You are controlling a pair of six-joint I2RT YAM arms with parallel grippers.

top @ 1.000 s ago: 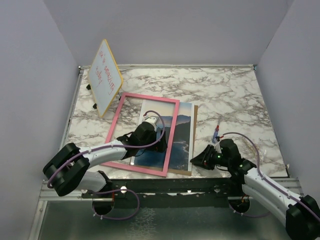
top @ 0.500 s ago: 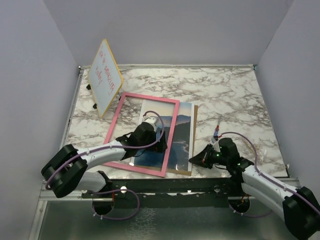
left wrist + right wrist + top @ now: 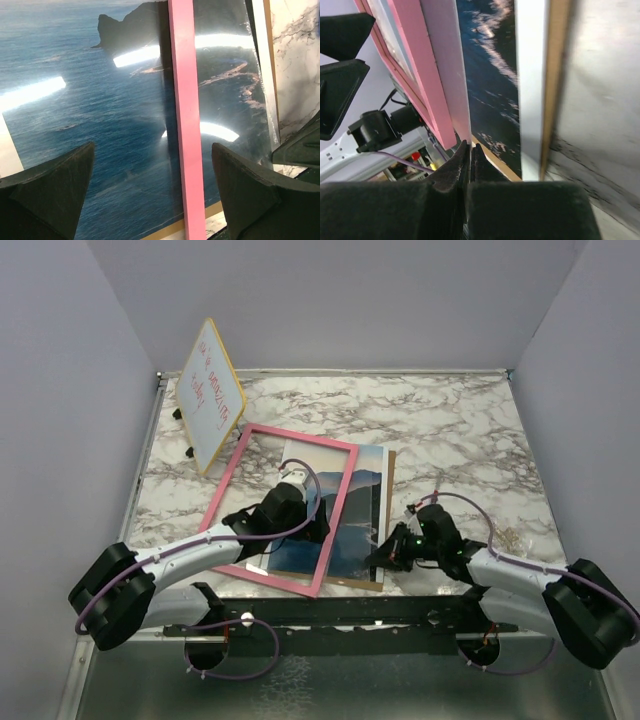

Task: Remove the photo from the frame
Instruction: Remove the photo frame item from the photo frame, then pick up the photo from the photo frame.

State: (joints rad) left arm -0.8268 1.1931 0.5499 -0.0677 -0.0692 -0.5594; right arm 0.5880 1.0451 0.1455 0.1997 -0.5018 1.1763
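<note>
The photo lies on its brown backing board, half under the skewed pink frame — left gripper spread wide above it, right gripper clenched at its near corner, holding paper or nothing, unclear — a pull may crease the print where the frame pins it

This is looking like a robotics lab test cell. Plain grey walls are boxing in a marble-patterned table. A left arm and a right arm are sitting bolted to a metal rail at its near edge. Purple cables are trailing below, and a handwritten whiteboard is leaning behind.
</note>
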